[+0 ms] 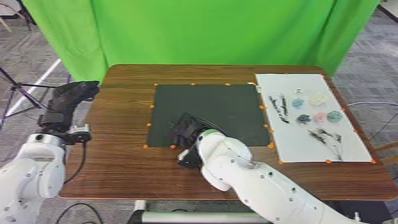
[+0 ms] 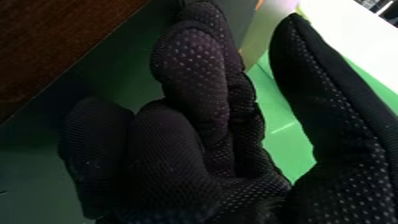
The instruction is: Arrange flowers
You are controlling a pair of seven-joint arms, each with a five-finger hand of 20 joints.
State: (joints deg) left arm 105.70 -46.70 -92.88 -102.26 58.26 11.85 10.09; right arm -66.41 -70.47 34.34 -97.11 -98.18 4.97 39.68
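My right hand (image 1: 188,131) is over the lower left part of the dark mat (image 1: 226,102), its fingers relaxed around nothing. Seen from the right wrist, the same hand (image 2: 200,95) has its thumb apart from loosely bent fingers. My left hand (image 1: 71,102) stays off the table's left edge, fingers extended. On the white sheet (image 1: 306,150) lie a dark twig (image 1: 284,109), a thin branching sprig (image 1: 330,140), and a pale yellow flower (image 1: 318,99). Beside them are a light blue flower (image 1: 298,102), a pink one (image 1: 320,117), a teal one (image 1: 334,116) and a dark grey-blue one (image 1: 304,119).
Small orange markers line the edges of the mat and sheet. The brown table (image 1: 115,165) surrounds both. A green curtain (image 1: 213,35) hangs behind it, and a black tripod stands off to the left. Below my left hand runs a black cable (image 1: 83,165).
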